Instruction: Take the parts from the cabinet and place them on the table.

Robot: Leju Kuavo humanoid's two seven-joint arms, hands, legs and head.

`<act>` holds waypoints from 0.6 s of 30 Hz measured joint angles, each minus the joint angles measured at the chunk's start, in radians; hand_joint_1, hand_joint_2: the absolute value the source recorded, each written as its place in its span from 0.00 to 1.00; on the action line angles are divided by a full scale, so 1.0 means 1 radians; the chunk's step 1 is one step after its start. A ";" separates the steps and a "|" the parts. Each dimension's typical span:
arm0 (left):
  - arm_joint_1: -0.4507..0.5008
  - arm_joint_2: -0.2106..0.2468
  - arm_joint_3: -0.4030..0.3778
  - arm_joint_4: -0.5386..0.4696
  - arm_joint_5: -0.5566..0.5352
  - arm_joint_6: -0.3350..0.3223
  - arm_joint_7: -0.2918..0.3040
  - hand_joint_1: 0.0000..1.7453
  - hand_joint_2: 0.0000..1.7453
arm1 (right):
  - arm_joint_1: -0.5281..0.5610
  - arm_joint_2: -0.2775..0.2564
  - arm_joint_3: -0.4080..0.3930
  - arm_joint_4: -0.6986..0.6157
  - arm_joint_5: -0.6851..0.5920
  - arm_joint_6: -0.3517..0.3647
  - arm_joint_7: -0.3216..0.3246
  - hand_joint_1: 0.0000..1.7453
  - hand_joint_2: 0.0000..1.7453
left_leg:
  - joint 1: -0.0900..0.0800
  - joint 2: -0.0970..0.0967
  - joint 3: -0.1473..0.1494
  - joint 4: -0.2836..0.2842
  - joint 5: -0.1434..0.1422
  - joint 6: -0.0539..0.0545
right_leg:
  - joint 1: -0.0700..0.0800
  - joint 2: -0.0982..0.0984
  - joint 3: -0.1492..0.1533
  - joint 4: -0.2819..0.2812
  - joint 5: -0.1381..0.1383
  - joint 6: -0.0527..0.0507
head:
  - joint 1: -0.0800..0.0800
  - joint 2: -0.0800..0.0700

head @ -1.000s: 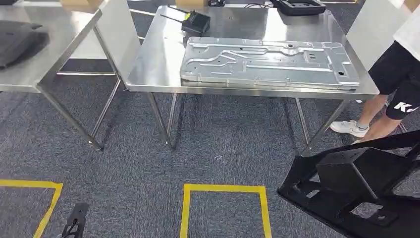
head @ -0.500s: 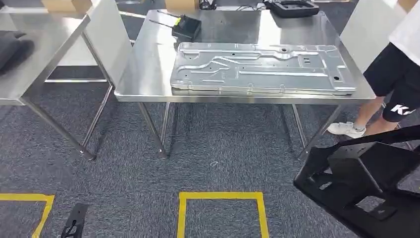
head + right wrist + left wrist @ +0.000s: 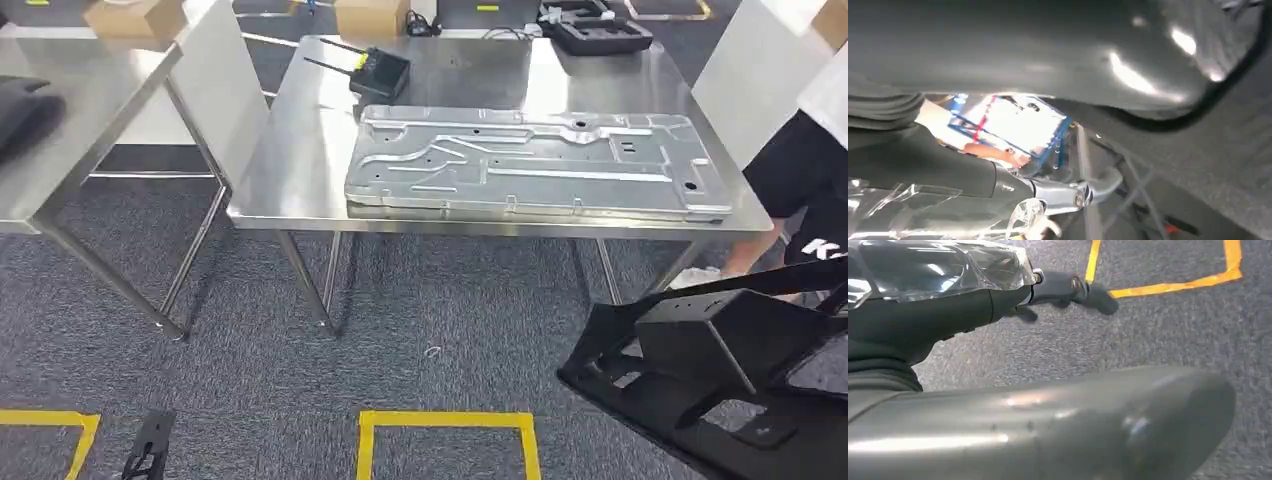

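- Grey carpet floor [image 3: 440,320] marked with yellow tape squares [image 3: 450,425], seen from the head view
- Steel worktop [image 3: 300,150] standing ahead on thin legs, a second steel worktop [image 3: 90,110] off to the left
- Large stamped silver metal panel [image 3: 530,165] lying flat along the near edge of the middle worktop
- Small black box with antennas [image 3: 378,70] behind the panel, well apart from a black moulded tray [image 3: 600,35] at the far right corner
- Cardboard boxes [image 3: 372,15] at the far edge
- Big black plastic part [image 3: 720,380] low on the right, off the worktop, above the carpet, tilted, with cut-outs and a boxy raised block
- Same part [image 3: 1048,45] pressed close over the right hand [image 3: 1058,195] in the right wrist view; hand under it, grip hidden, fingers' state cannot be told
- Left hand [image 3: 1063,290] hanging over the carpet near a yellow tape corner, dark fingers [image 3: 1098,297] stretched out and holding nothing
- Tip of that left hand [image 3: 150,445] low at the left in the head view
- Person in black shorts [image 3: 800,170] standing at the right end of the worktop
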 joint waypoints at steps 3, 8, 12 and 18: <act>-0.002 -0.001 0.002 0.000 0.000 0.000 -0.001 0.00 0.00 | -0.003 0.002 0.000 0.000 0.000 0.000 -0.005 0.00 0.00 | 0.005 0.000 -0.017 0.059 0.000 -0.011 | -0.006 0.003 0.030 -0.005 -0.019 -0.025 | -0.001 0.000; 0.002 -0.001 0.006 0.000 0.000 -0.001 -0.001 0.00 0.00 | -0.002 0.004 0.000 0.000 0.000 -0.001 -0.007 0.00 0.00 | 0.008 -0.001 -0.227 0.331 -0.116 -0.025 | -0.005 0.015 0.069 -0.005 -0.057 -0.037 | -0.004 0.000; 0.002 -0.001 0.011 0.000 0.000 -0.001 -0.001 0.00 0.00 | -0.002 0.008 0.000 0.000 0.000 0.000 -0.008 0.00 0.00 | -0.001 0.000 -0.182 0.084 0.068 -0.004 | -0.004 0.016 0.139 -0.014 -0.101 -0.030 | -0.004 0.000; 0.002 0.005 0.014 0.000 -0.001 -0.002 -0.001 0.00 0.00 | -0.004 0.009 0.000 0.000 -0.002 0.002 -0.008 0.00 0.00 | -0.004 -0.014 -0.131 0.003 0.076 0.036 | -0.001 0.018 0.182 0.015 -0.125 0.007 | -0.006 0.000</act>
